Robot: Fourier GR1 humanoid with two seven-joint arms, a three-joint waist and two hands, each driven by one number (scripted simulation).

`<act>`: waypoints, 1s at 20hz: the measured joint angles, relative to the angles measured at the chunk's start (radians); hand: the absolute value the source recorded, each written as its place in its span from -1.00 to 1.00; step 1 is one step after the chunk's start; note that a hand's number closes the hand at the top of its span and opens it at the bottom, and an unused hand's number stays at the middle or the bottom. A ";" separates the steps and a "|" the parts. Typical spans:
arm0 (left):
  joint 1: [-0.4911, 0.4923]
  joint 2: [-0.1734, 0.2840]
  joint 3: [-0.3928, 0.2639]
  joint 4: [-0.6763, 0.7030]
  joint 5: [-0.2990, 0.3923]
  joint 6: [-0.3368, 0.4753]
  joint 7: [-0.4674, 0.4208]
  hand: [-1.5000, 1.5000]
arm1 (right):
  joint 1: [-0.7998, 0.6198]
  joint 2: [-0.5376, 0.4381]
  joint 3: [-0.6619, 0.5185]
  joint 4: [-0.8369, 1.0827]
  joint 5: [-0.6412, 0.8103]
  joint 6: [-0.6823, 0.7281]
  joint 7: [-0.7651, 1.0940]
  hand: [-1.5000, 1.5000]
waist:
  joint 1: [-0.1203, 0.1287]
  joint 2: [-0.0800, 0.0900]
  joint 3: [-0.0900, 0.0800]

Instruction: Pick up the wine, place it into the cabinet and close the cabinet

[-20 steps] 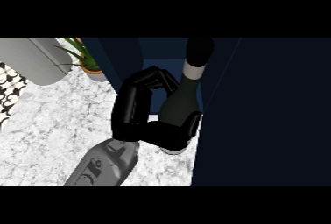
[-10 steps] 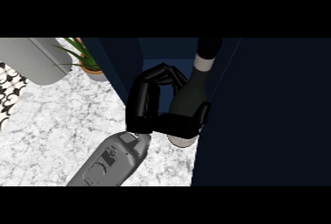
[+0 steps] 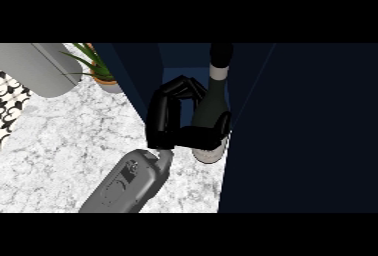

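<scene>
1. Nearest the view's lower edge, one grey forearm [image 3: 127, 184] comes up over the marble counter [image 3: 59, 150] toward the cabinet. Which arm it is cannot be read from the frame alone; it lies left of centre.
2. At the forearm's end, the black hand [image 3: 168, 120] is wrapped round the wine bottle [image 3: 212, 107]: the fingers [image 3: 181, 90] curl over the bottle's left side and the thumb [image 3: 203, 134] crosses its lower body, so the hand is grasping the wine.
3. The bottle stands just right of the palm, roughly upright with a slight tilt; its pale base shows below the thumb and its dark neck rises above the fingers.
4. The bottle's neck and shoulder sit in front of the dark blue cabinet opening [image 3: 184, 57], beyond the fingertips; its base is at the counter's edge beside the cabinet door [image 3: 303, 130], which fills the space to the right of the hand.
5. Farther off, up and left of the hand, a potted plant [image 3: 100, 75] stands on the counter.
6. Left of the plant, a grey rounded object [image 3: 40, 67] lies at the far left.
</scene>
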 measured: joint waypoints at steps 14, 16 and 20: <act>-0.028 0.001 0.029 0.268 -0.006 -0.026 -0.211 1.00 | 0.007 0.009 -0.011 0.003 -0.005 0.011 -0.012 -1.00 | -0.002 0.001 0.000; -0.051 0.000 0.048 0.302 0.003 -0.023 -0.229 1.00 | 0.019 0.000 -0.028 0.001 -0.008 0.023 -0.020 -1.00 | -0.004 0.001 0.000; -0.055 0.000 0.098 0.350 0.017 -0.064 -0.272 1.00 | 0.011 -0.003 -0.048 0.004 -0.012 0.027 -0.019 -1.00 | -0.001 0.001 0.000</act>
